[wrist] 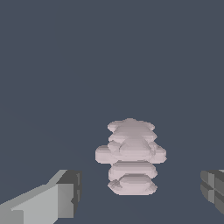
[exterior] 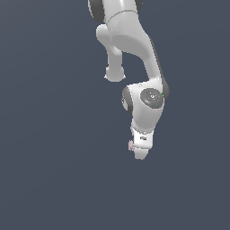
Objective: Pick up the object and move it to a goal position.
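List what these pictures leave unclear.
- Exterior view: the pink blob is tiny and partly behind the pincer; shape unreadable.
- Exterior view: pincer fingers can't be told apart.
- Wrist view: both fingers cut off by the edges; contact with the blob unclear.

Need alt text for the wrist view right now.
A pale pink lumpy object sits between the open gripper, with a finger on each side not touching it. Everything behind is plain dark blue-grey.

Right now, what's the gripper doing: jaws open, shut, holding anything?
Gripper: jaws open, spread wide, holding nothing. The pale pink object sits between them, touched by neither.
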Tool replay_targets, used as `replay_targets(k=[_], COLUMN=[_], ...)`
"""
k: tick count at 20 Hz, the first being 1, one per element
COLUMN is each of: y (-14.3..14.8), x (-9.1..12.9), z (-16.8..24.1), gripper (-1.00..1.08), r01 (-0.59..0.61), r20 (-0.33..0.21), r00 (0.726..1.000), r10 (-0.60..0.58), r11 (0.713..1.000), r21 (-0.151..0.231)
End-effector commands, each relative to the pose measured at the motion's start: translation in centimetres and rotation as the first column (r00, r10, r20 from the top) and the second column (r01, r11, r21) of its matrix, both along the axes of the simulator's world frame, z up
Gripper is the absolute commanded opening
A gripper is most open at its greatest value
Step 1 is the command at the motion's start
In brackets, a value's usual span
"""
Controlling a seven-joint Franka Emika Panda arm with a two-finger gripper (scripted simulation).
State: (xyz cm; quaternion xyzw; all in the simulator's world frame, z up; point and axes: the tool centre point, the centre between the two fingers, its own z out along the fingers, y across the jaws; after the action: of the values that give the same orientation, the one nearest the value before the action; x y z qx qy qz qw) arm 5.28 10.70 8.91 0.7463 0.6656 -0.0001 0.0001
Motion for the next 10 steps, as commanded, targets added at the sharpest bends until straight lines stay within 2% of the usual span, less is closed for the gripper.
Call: replay_targets(k=[1, 10], y=[0.0, 0.0], x=[0.0, -0.1], z=[-0.3, -4.5], gripper=[1.0, 1.0], r01=[0.0, -0.005], r20=[0.0, 0.0], r00=[1.0, 1.0], r10=[0.0, 0.005], r11=[1.0, 1.0], r21=[0.0, 0.0])
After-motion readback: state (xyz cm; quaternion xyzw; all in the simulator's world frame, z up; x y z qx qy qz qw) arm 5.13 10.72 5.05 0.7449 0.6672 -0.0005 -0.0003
